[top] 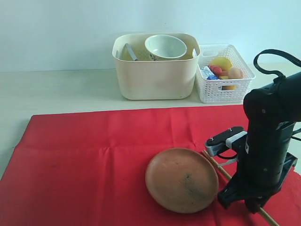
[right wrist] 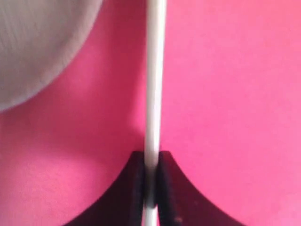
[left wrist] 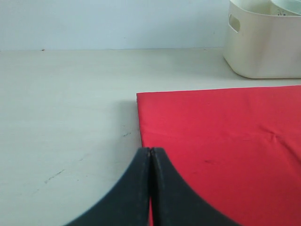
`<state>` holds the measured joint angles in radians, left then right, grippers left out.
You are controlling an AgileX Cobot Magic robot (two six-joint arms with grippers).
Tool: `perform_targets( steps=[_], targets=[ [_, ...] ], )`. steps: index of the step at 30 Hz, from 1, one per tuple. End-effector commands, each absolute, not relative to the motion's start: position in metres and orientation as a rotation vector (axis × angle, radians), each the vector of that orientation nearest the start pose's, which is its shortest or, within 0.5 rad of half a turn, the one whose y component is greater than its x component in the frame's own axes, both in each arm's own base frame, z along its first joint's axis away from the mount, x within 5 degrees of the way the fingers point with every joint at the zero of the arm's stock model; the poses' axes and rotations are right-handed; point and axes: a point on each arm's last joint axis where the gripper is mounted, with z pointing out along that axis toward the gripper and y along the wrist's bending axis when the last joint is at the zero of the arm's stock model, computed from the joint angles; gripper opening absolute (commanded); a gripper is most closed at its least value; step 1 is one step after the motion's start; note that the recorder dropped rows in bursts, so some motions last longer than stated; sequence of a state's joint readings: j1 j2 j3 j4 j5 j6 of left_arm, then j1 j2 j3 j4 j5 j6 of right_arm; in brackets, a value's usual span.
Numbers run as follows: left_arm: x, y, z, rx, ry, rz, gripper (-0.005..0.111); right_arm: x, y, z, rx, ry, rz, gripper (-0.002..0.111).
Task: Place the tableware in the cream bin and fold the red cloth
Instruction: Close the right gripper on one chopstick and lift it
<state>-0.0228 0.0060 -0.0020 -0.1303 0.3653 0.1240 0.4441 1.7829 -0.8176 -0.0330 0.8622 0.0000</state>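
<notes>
The red cloth (top: 94, 160) lies flat on the table. The round brown plate (top: 181, 180) sits on its near right part. Just right of the plate lie the wooden chopsticks (top: 214, 163), and my right gripper (right wrist: 151, 160) is shut on them (right wrist: 154, 70) low over the cloth (right wrist: 225, 94), beside the plate's rim (right wrist: 37, 42). The cream bin (top: 155, 77) at the back holds the pale bowl (top: 165, 47) and a metal knife (top: 130, 52). My left gripper (left wrist: 150, 150) is shut and empty at the cloth's edge (left wrist: 225, 141), with the bin (left wrist: 263, 47) beyond it. It is outside the exterior view.
A white lattice basket (top: 223, 87) stands right of the bin, holding a lemon (top: 222, 62), an egg (top: 235, 73) and other foods. Bare pale table (left wrist: 66, 108) lies left of the cloth. The right arm (top: 268, 141) stands tall over the cloth's near right corner.
</notes>
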Motion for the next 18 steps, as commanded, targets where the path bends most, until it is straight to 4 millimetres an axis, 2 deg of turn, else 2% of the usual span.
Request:
perform_targets(
  steps=[1, 8, 18],
  targets=[
    [0.053, -0.006, 0.181, 0.056, 1.836, -0.067, 0.000, 0.233, 0.107, 0.143, -0.770, 3.133, -0.117, 0.000],
    [0.053, -0.006, 0.181, 0.056, 1.836, -0.067, 0.000, 0.231, 0.105, 0.183, -0.735, 2.945, -0.065, 0.000],
    [0.053, -0.006, 0.181, 0.056, 1.836, -0.067, 0.000, 0.239, 0.114, 0.246, -0.625, 2.535, 0.131, 0.000]
  ],
)
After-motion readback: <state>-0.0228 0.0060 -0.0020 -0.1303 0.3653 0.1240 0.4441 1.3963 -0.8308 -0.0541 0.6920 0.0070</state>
